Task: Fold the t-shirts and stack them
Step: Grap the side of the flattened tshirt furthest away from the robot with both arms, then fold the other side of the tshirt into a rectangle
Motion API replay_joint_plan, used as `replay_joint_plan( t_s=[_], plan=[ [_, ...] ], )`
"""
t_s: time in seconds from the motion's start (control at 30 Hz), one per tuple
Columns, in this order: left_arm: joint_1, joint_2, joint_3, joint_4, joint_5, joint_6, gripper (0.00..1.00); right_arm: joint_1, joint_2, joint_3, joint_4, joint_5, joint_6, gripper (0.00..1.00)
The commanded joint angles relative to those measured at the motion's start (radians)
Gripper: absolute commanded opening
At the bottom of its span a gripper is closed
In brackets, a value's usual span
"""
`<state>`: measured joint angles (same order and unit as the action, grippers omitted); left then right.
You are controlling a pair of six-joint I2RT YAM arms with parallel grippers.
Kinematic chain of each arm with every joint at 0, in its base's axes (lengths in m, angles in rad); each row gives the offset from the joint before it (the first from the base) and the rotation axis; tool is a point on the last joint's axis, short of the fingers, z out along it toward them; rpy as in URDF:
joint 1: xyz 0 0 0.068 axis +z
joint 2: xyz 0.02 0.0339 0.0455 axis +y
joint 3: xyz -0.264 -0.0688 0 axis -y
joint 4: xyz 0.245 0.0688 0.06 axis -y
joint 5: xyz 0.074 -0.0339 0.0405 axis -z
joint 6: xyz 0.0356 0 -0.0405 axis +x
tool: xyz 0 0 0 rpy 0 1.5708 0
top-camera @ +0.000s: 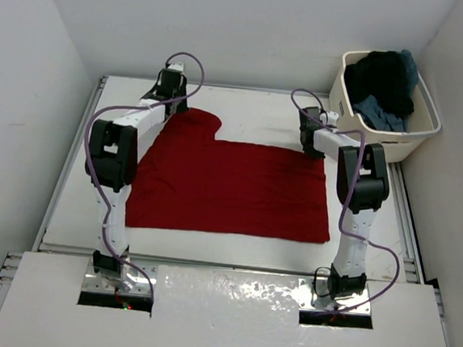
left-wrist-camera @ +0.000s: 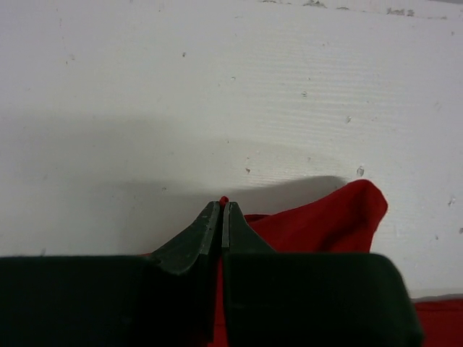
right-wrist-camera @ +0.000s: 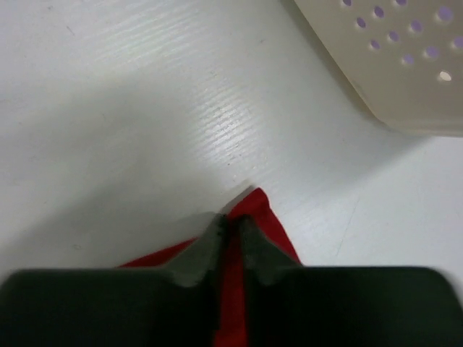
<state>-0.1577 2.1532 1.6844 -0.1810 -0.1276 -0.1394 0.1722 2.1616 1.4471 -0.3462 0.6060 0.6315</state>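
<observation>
top external view: one red t-shirt (top-camera: 230, 186) lies spread flat on the white table (top-camera: 253, 110); two arms, one at each far corner of it; left gripper (left-wrist-camera: 223, 217) is pressed together with a sliver of red cloth pinched at its tips; right gripper (right-wrist-camera: 230, 230) pinches the other corner, red showing between its fingers; one cream tub (top-camera: 426, 132) far right holds one black t-shirt (top-camera: 382, 77) and one blue-grey t-shirt (top-camera: 380, 113), both bunched up
</observation>
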Motion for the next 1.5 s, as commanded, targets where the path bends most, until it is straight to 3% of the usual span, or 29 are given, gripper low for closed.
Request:
replay_joint_plan(
  t_s=[0.0,0.03,0.23,0.4,0.67,0.87,1.07,1.27,1.47],
  plan=[
    [-0.006,-0.104,-0.031,0.077,0.032,-0.020,0.00,-0.008,-0.011,-0.005,0.016,0.006,0.005,0.07],
    [-0.006,-0.107,-0.037,0.075,0.034,-0.019,0.00,-0.008,-0.006,0.005,0.016,0.009,0.002,0.00],
    [-0.008,-0.151,-0.057,0.080,0.063,-0.014,0.00,-0.007,-0.006,0.068,0.061,0.011,-0.088,0.00],
    [-0.008,-0.222,-0.086,0.071,0.063,-0.019,0.00,-0.004,-0.123,-0.034,0.170,-0.018,-0.124,0.00],
    [-0.008,-0.440,-0.369,0.086,0.004,-0.098,0.00,-0.002,-0.304,-0.253,0.228,-0.089,-0.130,0.00],
    [-0.013,-0.714,-0.664,0.057,-0.020,-0.212,0.00,0.000,-0.401,-0.358,0.219,-0.106,-0.131,0.00],
    [-0.025,-0.926,-0.808,-0.124,-0.076,-0.333,0.00,0.004,-0.482,-0.442,0.205,-0.106,-0.127,0.00],
    [-0.026,-1.090,-0.851,-0.407,-0.153,-0.439,0.00,0.007,-0.577,-0.527,0.194,-0.120,-0.128,0.00],
    [-0.026,-1.145,-0.899,-0.508,-0.121,-0.542,0.00,0.009,-0.640,-0.579,0.168,-0.130,-0.122,0.00]
  ],
)
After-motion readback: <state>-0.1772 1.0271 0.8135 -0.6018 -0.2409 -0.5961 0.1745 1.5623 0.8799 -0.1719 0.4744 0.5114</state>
